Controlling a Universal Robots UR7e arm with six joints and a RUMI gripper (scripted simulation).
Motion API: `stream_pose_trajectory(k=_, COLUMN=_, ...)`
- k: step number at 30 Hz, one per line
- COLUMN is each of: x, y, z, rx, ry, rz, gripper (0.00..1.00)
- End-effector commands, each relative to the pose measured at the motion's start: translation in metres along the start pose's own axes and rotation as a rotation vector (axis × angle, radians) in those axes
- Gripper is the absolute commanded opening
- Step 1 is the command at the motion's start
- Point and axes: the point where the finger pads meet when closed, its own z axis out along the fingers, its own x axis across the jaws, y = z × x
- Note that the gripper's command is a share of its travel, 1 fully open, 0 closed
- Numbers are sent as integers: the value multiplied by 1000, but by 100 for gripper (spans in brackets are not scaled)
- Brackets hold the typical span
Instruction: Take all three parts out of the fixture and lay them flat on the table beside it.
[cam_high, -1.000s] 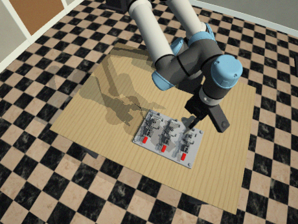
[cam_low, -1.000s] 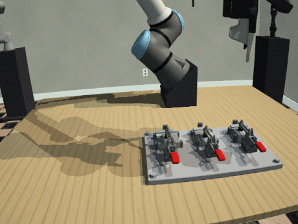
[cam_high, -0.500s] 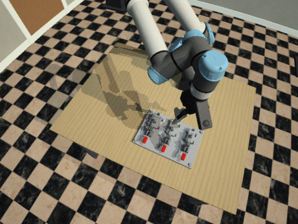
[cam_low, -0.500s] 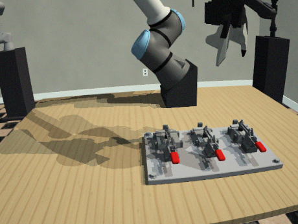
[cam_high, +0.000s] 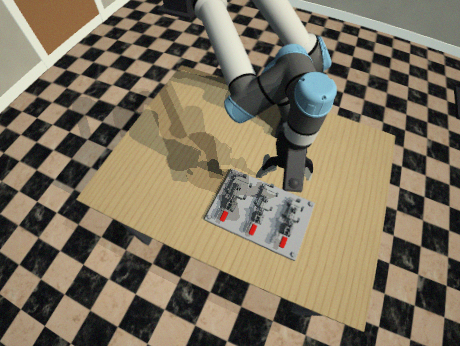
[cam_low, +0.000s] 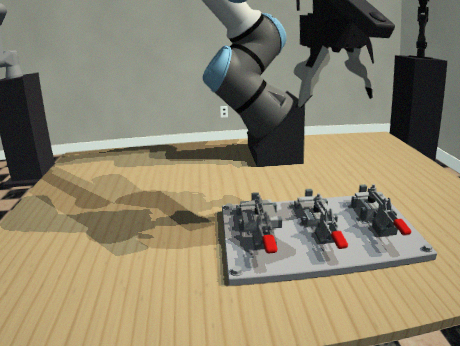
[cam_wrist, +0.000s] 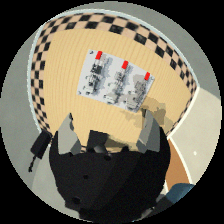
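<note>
A grey fixture plate (cam_high: 260, 214) lies on the wooden table, also in the exterior view (cam_low: 325, 235) and the wrist view (cam_wrist: 116, 81). It carries three toggle clamps with red handles: left (cam_low: 259, 222), middle (cam_low: 322, 222), right (cam_low: 382, 212). Small grey parts sit under the clamps; their shape is too small to tell. My gripper (cam_low: 336, 75) hangs high above the table behind the fixture, fingers wide open and empty. It also shows in the top view (cam_high: 286, 170) and the wrist view (cam_wrist: 107, 135).
The robot base (cam_low: 277, 135) stands at the table's back middle. Black pedestals stand off the table at the left (cam_low: 22, 125) and right (cam_low: 417, 102). Bare table top lies left of the fixture (cam_low: 125, 270) and in front of it.
</note>
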Motion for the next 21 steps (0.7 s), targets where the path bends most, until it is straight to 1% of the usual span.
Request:
stream_pose_trajectory(k=1, x=8, y=9, z=6, rx=11, ry=4, rz=139, gripper=100)
stream_pose_trajectory(k=3, x=8, y=9, z=6, rx=11, ry=4, rz=139, gripper=100)
stream_pose_trajectory(k=14, x=16, y=23, z=14, rx=21, ry=3, rz=308, gripper=100)
stream_pose_trajectory(k=21, x=18, y=26, z=16, rx=23, ry=3, rz=348, gripper=100)
